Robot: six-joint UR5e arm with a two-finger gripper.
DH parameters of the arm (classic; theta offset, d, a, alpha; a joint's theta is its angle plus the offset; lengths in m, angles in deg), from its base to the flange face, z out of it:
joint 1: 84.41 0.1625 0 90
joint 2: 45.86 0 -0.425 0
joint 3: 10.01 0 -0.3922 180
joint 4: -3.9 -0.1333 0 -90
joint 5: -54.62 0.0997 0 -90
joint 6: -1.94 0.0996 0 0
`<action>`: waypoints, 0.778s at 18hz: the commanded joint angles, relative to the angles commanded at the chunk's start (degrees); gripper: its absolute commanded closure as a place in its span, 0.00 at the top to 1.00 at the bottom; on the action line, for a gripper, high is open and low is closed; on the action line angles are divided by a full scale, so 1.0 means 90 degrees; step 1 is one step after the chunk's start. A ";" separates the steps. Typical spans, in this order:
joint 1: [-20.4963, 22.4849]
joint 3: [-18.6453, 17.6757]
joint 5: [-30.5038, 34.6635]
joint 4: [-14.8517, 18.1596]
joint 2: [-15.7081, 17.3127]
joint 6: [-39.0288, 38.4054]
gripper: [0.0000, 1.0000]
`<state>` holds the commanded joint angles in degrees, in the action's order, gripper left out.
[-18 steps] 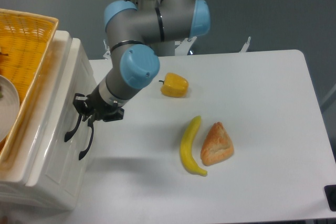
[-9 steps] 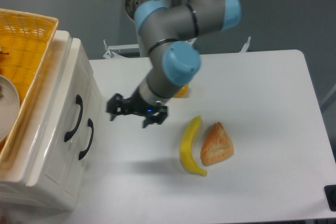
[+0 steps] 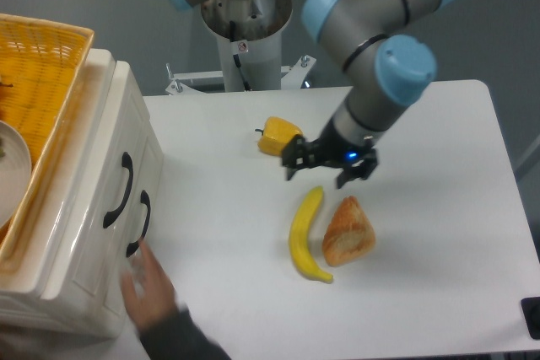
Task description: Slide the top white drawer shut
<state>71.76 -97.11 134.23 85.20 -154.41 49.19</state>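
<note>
The white cabinet stands at the left edge of the table, its front facing right. The top white drawer sits flush with the cabinet front, and its black curved handle shows. Below it is the lower drawer's handle. My gripper hangs open and empty over the middle of the table, well to the right of the cabinet, just above the banana and the bread.
A yellow woven basket with a white plate sits on top of the cabinet. A yellow pepper, a banana and a piece of bread lie mid-table. A person's hand reaches in by the cabinet's lower front.
My gripper has pulled away from the drawer handles and swung right across the table to above the banana and bread. A person's hand has entered at the bottom left.
</note>
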 joint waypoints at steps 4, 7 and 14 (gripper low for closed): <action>0.0362 0.0000 0.1133 -0.0281 -0.0097 0.1865 1.00; 0.0548 0.0000 0.1174 -0.0965 -0.0273 0.2308 1.00; 0.0724 0.0010 0.1184 -0.1953 -0.0771 0.3207 1.00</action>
<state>78.28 -97.02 144.89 67.62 -161.35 78.05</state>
